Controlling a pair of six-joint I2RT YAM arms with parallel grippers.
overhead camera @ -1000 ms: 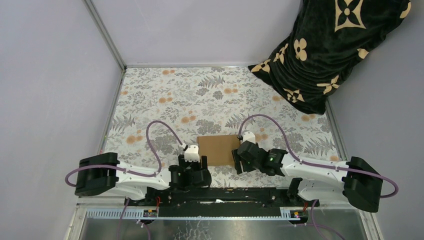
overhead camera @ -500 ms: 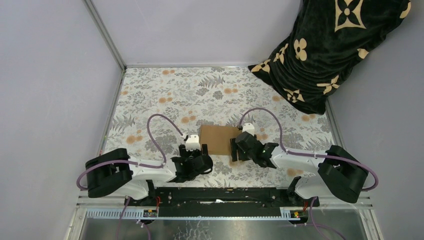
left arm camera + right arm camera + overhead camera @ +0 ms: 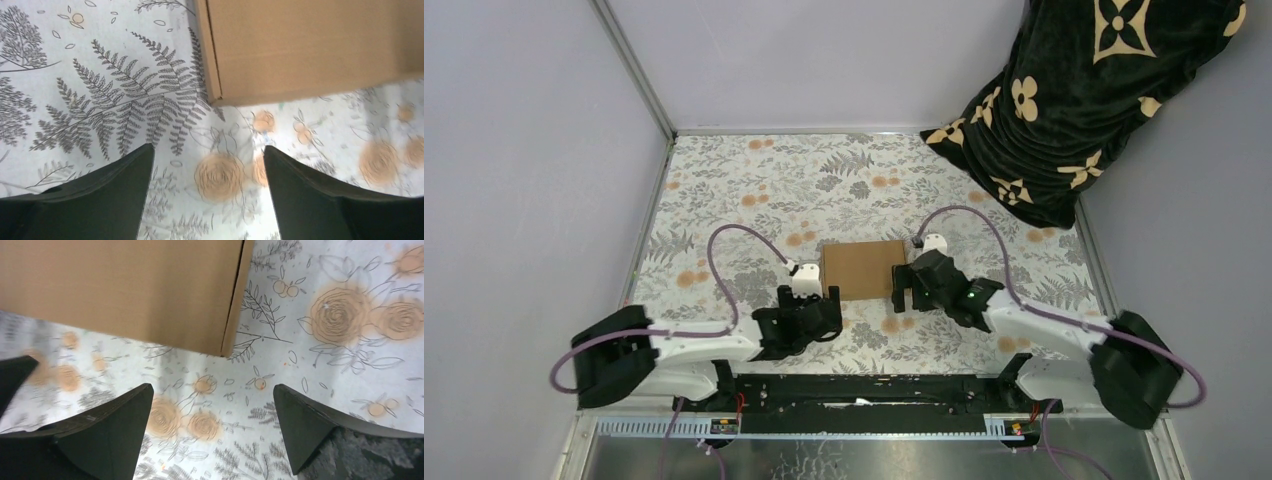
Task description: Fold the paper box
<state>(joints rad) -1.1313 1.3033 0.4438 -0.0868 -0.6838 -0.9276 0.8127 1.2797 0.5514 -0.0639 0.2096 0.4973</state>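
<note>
The paper box (image 3: 862, 268) lies flat on the floral cloth as a closed brown cardboard rectangle, mid-table. My left gripper (image 3: 824, 305) sits just short of its near left corner, open, with only cloth between the fingers. In the left wrist view the box (image 3: 310, 45) fills the upper right, beyond the left gripper (image 3: 207, 150). My right gripper (image 3: 902, 292) is at the near right corner, open and empty. The right wrist view has the box (image 3: 125, 285) at upper left, ahead of the right gripper (image 3: 212, 390). Neither gripper touches the box.
A dark blanket (image 3: 1084, 100) with beige flower marks is heaped in the back right corner. Grey walls close in the floral tablecloth (image 3: 754, 190) at left, back and right. The black base rail (image 3: 854, 390) runs along the near edge.
The box has shifted away from the arm bases. Both arms have reached forward after it, and both pairs of jaws now stand wider and clear of the box.
</note>
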